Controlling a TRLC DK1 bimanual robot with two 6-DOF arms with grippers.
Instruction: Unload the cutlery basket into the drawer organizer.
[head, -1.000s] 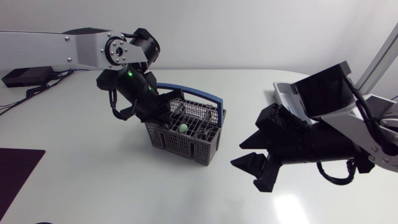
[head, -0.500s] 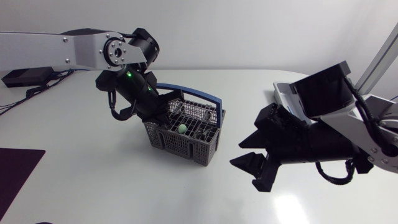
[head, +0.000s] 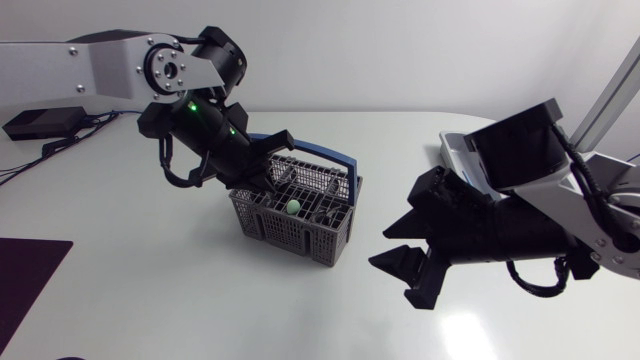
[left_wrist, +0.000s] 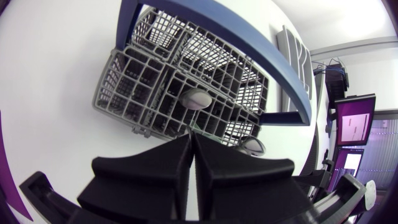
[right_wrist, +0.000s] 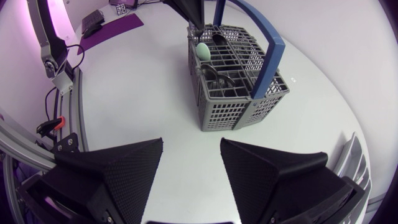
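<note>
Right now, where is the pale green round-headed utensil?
The pale green round-headed utensil stands near the middle of the grey mesh cutlery basket, left of centre in the head view, just ahead of the left gripper.

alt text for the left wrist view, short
The left gripper, closed tight, hangs above a grey cutlery basket with a blue handle on a white table. A pale rounded utensil end pokes up from one middle compartment.

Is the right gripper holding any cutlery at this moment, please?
No, the right gripper has its fingers wide apart above the table, with nothing between them.
</note>
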